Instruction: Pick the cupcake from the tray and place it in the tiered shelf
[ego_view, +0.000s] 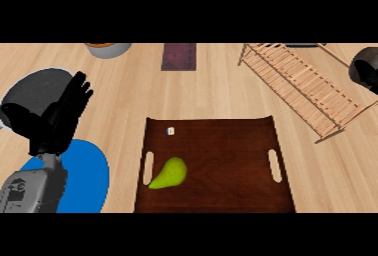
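Plainly, your left hand (63, 112) shows at the left side, its fingers (77, 87) straight and apart, pointing to the far side and holding nothing. It lies over the right part of a dark grey plate (29, 90), and its grey forearm (33, 187) comes in from the near edge over a blue plate (85, 175).

In the middle, toward the near edge, you have the dark brown tray (214, 200), with a slot handle on its left and right sides. The cupcake (170, 131) appears to be the small pale thing on the tray close to its far left corner, though it is too small for you to be sure. A green fruit (170, 173) lies on the left part of the tray, nearer than the pale thing and apart from it, just beside the left slot.

The tiered shelf (303, 80), made of light wooden slats, runs slantwise from the far middle toward the right, and its near end is to the right of the tray's far right corner.

Your right hand (365, 70) seems to be the dark rounded shape at the right edge, just beside the shelf. You cannot tell whether it is apart or clamped on anything.

At the far edge stand a grey bowl (107, 49) with an orange rim and, to its right, a dark rectangular mat (180, 56).
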